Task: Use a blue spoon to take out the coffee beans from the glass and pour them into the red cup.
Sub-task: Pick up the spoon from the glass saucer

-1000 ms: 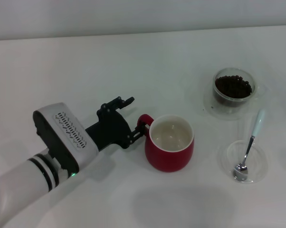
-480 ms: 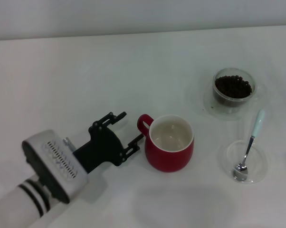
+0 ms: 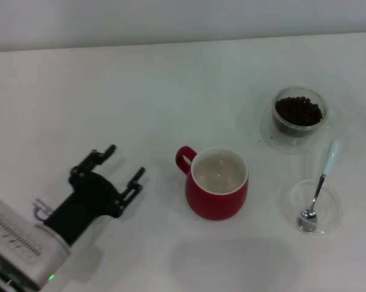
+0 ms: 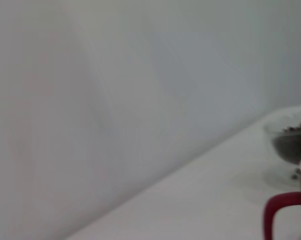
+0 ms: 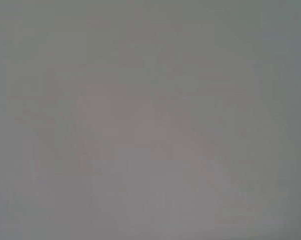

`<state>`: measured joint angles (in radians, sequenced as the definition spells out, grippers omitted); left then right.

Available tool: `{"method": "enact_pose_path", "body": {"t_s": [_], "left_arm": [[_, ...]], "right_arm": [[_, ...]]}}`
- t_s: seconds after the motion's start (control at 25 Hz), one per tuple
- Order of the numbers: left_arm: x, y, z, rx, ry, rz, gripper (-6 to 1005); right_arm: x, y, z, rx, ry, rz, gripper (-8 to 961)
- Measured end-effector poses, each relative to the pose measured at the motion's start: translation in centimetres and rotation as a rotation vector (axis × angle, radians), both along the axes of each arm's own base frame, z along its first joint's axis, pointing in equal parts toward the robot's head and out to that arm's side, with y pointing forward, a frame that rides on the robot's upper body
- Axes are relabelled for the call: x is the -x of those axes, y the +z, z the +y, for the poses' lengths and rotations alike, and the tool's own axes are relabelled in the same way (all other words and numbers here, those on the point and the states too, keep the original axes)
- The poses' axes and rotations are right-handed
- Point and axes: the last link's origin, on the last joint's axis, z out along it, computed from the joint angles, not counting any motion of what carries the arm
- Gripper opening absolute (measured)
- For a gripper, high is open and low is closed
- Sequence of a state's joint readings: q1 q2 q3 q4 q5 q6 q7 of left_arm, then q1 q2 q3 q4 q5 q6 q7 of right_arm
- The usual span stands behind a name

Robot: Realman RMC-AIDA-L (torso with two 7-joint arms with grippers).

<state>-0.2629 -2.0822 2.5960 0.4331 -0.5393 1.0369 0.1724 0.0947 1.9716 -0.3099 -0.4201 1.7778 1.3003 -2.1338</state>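
Note:
The red cup (image 3: 217, 185) stands mid-table with its handle toward my left gripper; its handle also shows in the left wrist view (image 4: 285, 215). The glass (image 3: 299, 113) with the coffee beans (image 3: 299, 111) stands at the back right; it also shows in the left wrist view (image 4: 290, 140). The blue spoon (image 3: 320, 184) lies with its bowl in a flat clear dish (image 3: 310, 207) and its pale handle pointing toward the glass. My left gripper (image 3: 123, 163) is open and empty, well left of the cup. My right gripper is out of view.
The white table (image 3: 171, 91) runs back to a pale wall. The right wrist view shows only a plain grey surface.
My left gripper has let go of the cup's handle and drawn back to the left and toward me. The cup, glass and spoon have not moved.

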Motion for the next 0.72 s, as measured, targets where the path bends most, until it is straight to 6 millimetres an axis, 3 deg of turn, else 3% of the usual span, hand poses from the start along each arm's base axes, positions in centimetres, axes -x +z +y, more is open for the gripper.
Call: {"method": "enact_pose_path", "body": {"t_s": [0.24, 0.4, 0.72], "left_arm": [[1.3, 2.0, -0.8, -0.104, 0.036, -0.054, 667], [2.3, 3.4, -0.9, -0.17, 0.059, -0.071, 666], [2.6, 6.0, -1.1, -0.303, 0.035, -0.14, 658]], "right_arm": [[0.0, 1.3, 0.6, 0.106, -0.006, 0.159, 676], [0.4, 1.9, 2.4, 0.278, -0.025, 0.269, 674], [2.9, -2.3, 5.3, 0.662, -0.063, 0.415, 671]]}}
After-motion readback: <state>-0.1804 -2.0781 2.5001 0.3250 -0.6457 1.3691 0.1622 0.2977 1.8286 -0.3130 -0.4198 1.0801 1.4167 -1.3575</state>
